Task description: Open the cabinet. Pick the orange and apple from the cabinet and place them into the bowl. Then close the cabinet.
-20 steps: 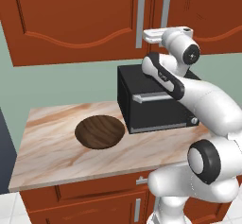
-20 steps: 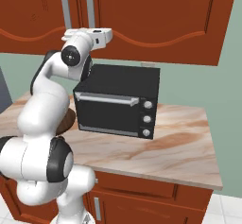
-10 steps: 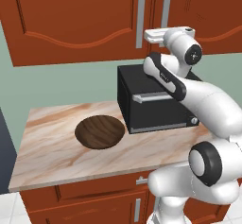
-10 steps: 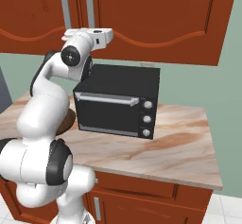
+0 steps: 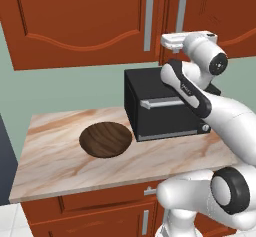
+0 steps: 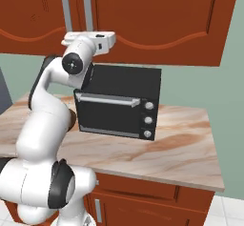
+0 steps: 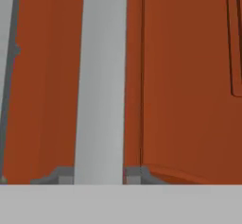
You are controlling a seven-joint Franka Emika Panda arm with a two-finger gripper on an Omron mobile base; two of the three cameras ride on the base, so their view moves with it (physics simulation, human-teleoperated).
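Cabinet [image 5: 90, 21] was above the table [image 5: 55, 156], doors shut, fruit presumably hidden inside. Bowl [image 5: 105, 139] sat beside the microwave [image 6: 121, 103], waiting for fruit. Pincer [image 7: 100, 173] was clamped on the handle [image 7: 100, 76], ready to pull the door open.

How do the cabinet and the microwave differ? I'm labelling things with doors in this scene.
The cabinet is reddish-brown wood and hangs on the wall; the microwave is a black box that stands on the counter. The cabinet has two doors with long vertical grey handles; the microwave has one horizontal grey handle, with knobs beside it. The cabinet is far wider. Both are closed.
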